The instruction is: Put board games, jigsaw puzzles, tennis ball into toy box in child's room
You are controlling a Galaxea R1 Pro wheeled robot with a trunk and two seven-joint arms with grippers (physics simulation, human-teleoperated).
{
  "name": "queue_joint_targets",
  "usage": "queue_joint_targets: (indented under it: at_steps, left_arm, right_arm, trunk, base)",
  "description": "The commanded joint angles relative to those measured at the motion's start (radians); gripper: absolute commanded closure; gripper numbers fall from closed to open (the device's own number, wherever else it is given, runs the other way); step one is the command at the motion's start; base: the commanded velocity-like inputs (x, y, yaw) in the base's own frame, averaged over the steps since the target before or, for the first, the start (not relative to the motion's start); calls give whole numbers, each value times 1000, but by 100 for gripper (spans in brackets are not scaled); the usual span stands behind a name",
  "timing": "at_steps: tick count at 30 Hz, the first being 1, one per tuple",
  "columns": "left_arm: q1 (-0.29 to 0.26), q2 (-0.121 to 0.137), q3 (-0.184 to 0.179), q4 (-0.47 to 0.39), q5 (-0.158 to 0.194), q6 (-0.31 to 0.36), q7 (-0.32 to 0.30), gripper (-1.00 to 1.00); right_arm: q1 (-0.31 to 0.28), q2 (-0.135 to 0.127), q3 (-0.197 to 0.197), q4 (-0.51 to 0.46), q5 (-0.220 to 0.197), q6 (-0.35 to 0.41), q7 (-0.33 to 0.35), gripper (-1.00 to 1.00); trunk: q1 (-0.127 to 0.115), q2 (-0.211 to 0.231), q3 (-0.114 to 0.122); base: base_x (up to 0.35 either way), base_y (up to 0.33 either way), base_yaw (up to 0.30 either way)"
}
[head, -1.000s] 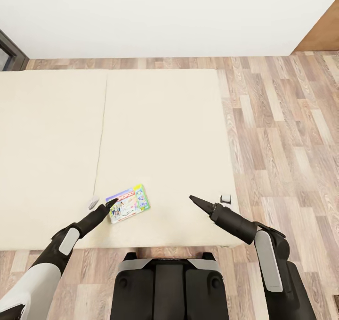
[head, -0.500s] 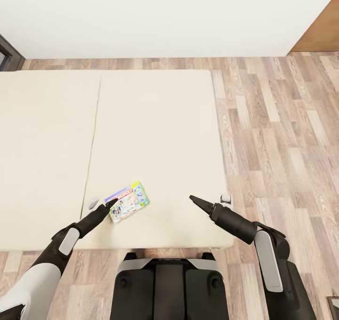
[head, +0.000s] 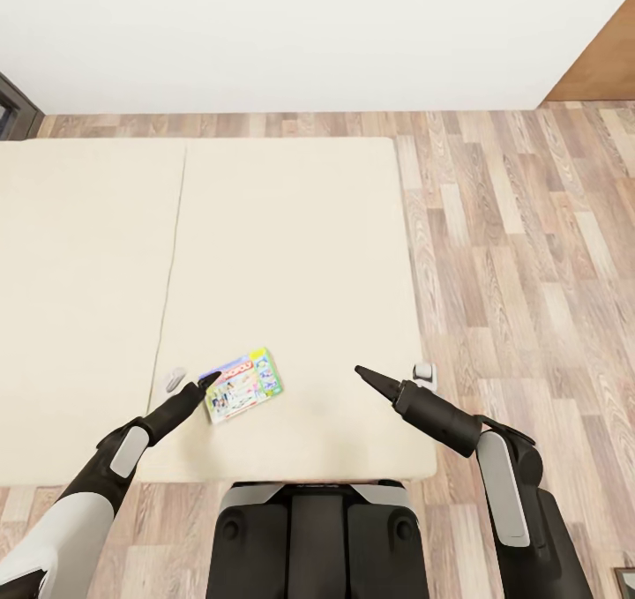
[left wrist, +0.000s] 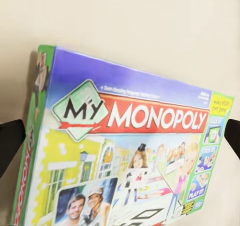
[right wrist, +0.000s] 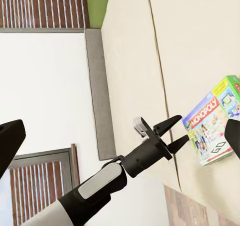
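One board game (head: 240, 385), a thin "My Monopoly" box with a green rim, lies on the cream bed (head: 291, 246) near its front edge. My left gripper (head: 210, 378) is open, its fingertips at the box's left corner. In the left wrist view the board game (left wrist: 130, 151) fills the space beyond my spread fingers (left wrist: 11, 142). In the right wrist view the left gripper (right wrist: 176, 132) is open beside the board game (right wrist: 210, 123). My right gripper (head: 360, 371) hovers open and empty over the bed, to the right of the box.
My base (head: 317, 537) stands against the bed's front edge. Wood-plank floor (head: 529, 255) lies to the right of the bed and in a strip behind it. A white wall (head: 309, 26) closes the back, with a dark door frame (head: 11, 105) at the left.
The whole picture has shifted: the bed now sits further left and lower in view. The board game has stayed at my left fingertips. Both arms hold the same pose.
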Motion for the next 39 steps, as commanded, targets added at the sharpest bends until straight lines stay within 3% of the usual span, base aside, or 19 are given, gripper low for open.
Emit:
queue_joint_targets:
  at_steps: [1, 11, 29, 39]
  left_arm:
    - [0, 0, 3, 0, 7, 9, -3, -100]
    - [0, 0, 3, 0, 5, 9, -3, -100]
    - [0, 0, 3, 0, 5, 9, -3, -100]
    - [0, 0, 3, 0, 5, 9, -3, -100]
  right_arm:
    - [-1, 1, -2, 0, 3, 4, 5, -100]
    - [-1, 1, -2, 0, 3, 4, 5, -100]
    - [-1, 1, -2, -1, 3, 4, 5, -100]
    - [-1, 1, -3, 0, 3, 4, 5, -100]
  trunk:
    - [1, -1, -1]
    - [1, -1, -1]
    - [1, -1, -1]
    - [1, -1, -1]
  base:
    - [75, 39, 0]
    - [30, -5, 0]
    - [13, -236, 0]
    - [6, -33, 0]
